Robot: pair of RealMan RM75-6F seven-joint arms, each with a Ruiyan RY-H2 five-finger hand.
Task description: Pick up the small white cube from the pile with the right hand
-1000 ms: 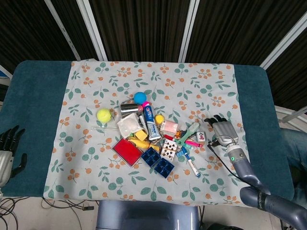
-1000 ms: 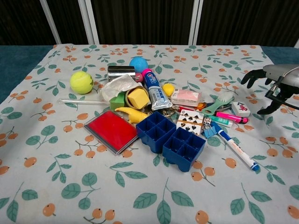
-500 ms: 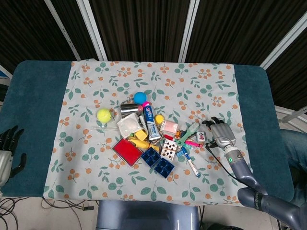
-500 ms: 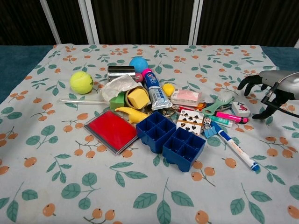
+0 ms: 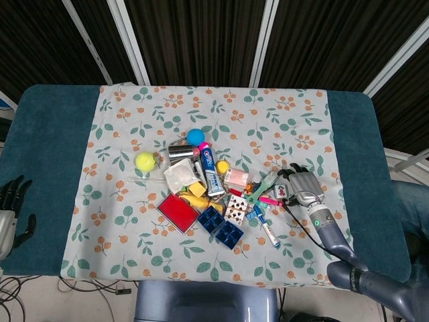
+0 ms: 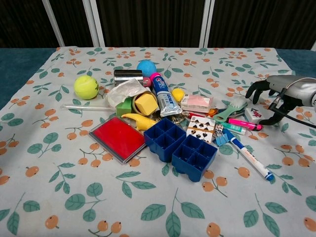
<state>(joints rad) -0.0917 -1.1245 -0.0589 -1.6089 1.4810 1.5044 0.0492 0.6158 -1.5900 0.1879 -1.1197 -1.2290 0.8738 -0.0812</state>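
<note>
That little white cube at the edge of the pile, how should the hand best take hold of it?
Probably from above and from the right. The white cube lies at the pile's right edge, with the pink marker and brush crowding its left, while its right side faces bare cloth. The right hand, fingers apart, hovers just there, so pinching its two free side faces looks easiest.

One fuzzy yellow-green tennis ball (image 6: 86, 86). One round blue ball (image 6: 146, 67). One flat red square pad (image 6: 119, 138). Two dark blue plastic trays with square holes (image 6: 180, 147). One blue and white toothpaste tube (image 6: 162, 96). One shiny metal can (image 6: 128, 77). One small white cube (image 6: 255, 115). Two robot hands: right (image 6: 281, 94), left (image 5: 9, 213).
</note>
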